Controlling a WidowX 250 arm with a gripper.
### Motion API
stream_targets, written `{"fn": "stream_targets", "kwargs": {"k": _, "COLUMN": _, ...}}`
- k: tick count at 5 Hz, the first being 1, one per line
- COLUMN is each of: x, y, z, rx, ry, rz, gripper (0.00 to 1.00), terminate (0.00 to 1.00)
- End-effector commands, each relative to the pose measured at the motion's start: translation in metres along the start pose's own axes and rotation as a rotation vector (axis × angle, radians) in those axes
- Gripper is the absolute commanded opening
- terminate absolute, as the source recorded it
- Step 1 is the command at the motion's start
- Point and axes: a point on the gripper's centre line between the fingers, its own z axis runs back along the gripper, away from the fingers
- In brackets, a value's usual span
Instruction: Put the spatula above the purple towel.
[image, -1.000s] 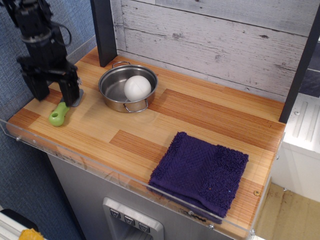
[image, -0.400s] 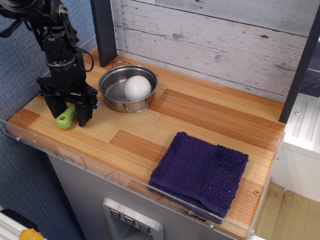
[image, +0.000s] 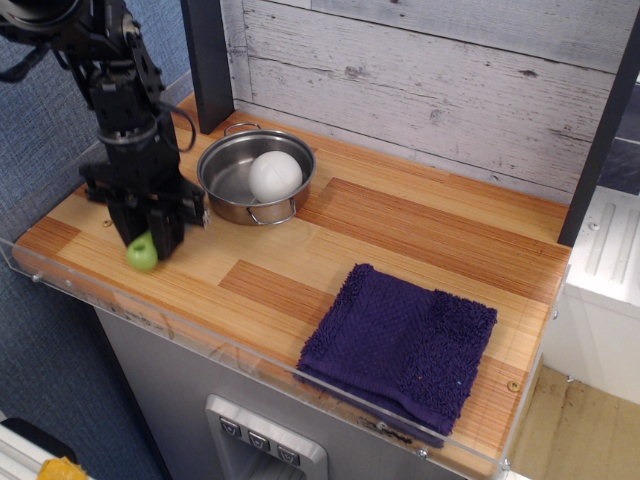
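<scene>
Observation.image shows the end effector (image: 147, 240) clamped on the spatula (image: 142, 252), still down at the worktop (image: 400, 230) at the left end; carrying it beyond the purple towel (image: 400, 345) remains.

No legible text, labels, numbers — none on any surface.
</scene>
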Motion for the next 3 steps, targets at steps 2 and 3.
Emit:
{"fn": "stream_targets", "kwargs": {"k": 2, "x": -0.014, "y": -0.077, "z": 0.129, "rx": 0.007, "ry": -0.193, "rz": 0.039, "gripper": 0.00, "terminate": 0.00}}
{"fn": "stream_targets", "kwargs": {"k": 3, "x": -0.002, "y": -0.117, "z": 0.123, "rx": -0.012, "ry": -0.196, "rz": -0.045, "gripper": 0.00, "terminate": 0.00}}
